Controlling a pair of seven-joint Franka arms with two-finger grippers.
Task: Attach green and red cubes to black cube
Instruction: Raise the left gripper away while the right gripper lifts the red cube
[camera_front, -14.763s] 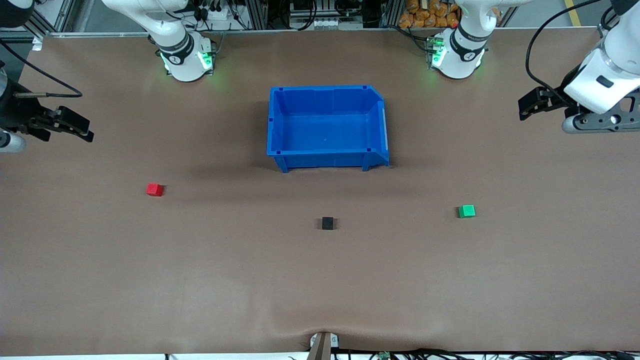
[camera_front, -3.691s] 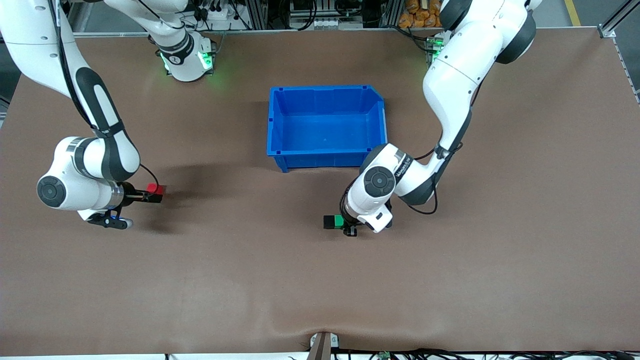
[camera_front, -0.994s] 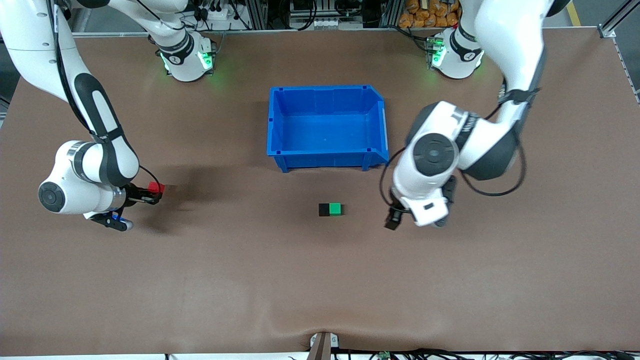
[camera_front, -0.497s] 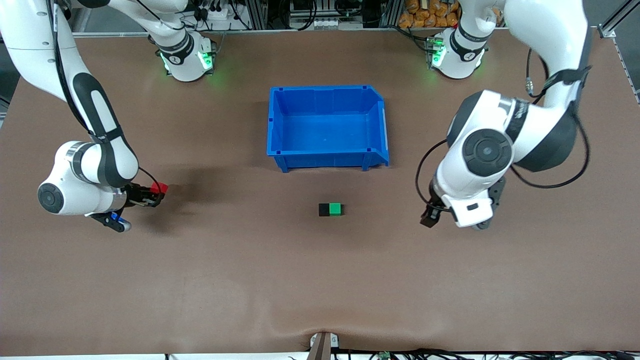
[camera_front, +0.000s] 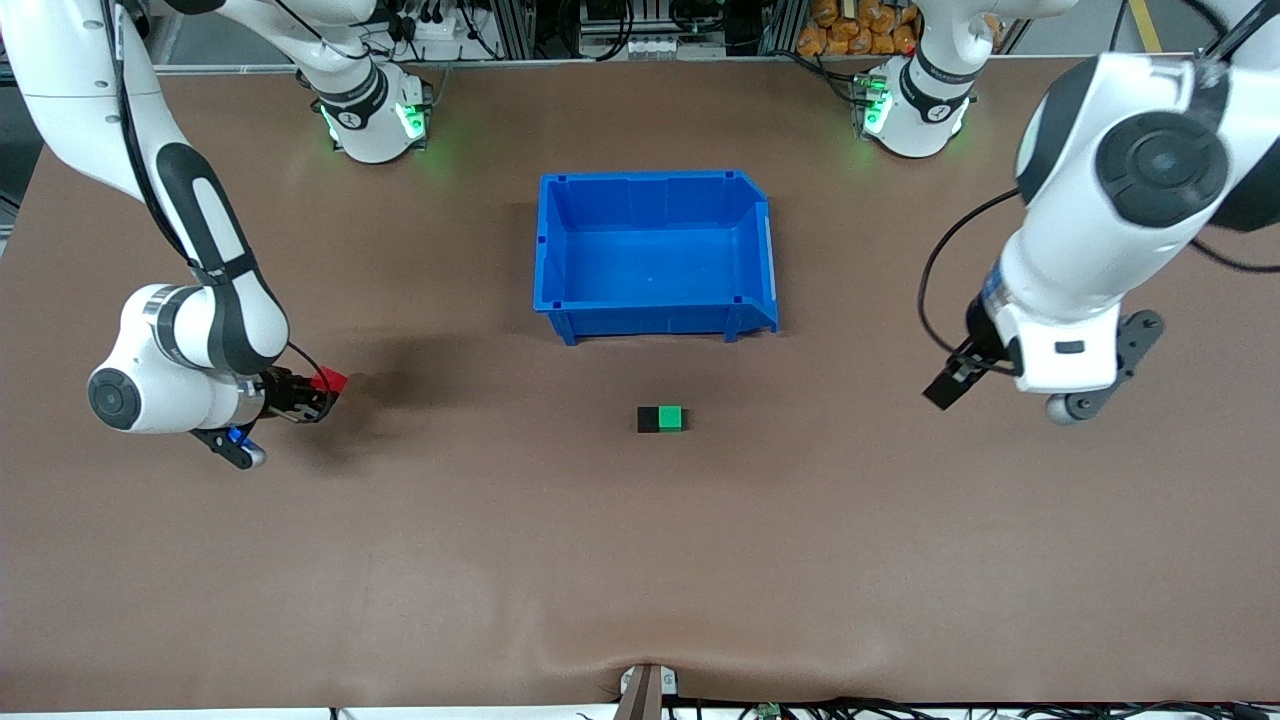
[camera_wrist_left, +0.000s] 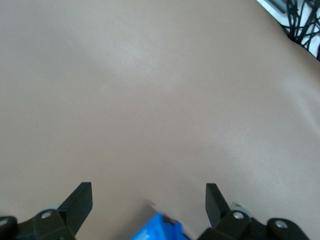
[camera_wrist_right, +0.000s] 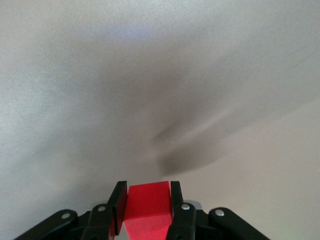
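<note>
Now that the left claw (camera_front: 945, 388) has withdrawn, spread empty, leaving the small green cube (camera_front: 671, 418) joined to the matte black cube (camera_front: 649, 419) on the brown bench (camera_front: 640, 560), the right claw (camera_front: 312, 396) lifts the clenched red cube (camera_front: 328, 381) for attachment.

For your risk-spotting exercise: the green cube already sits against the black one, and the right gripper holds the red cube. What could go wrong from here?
1. The right gripper pinches only part of the red cube; it might twist or slip in transit.
2. The black cube and green cube lie loose on the table; pressing red on could push the pair away.
3. The open left gripper is up over its end of the table, so nothing steadies them.
</note>
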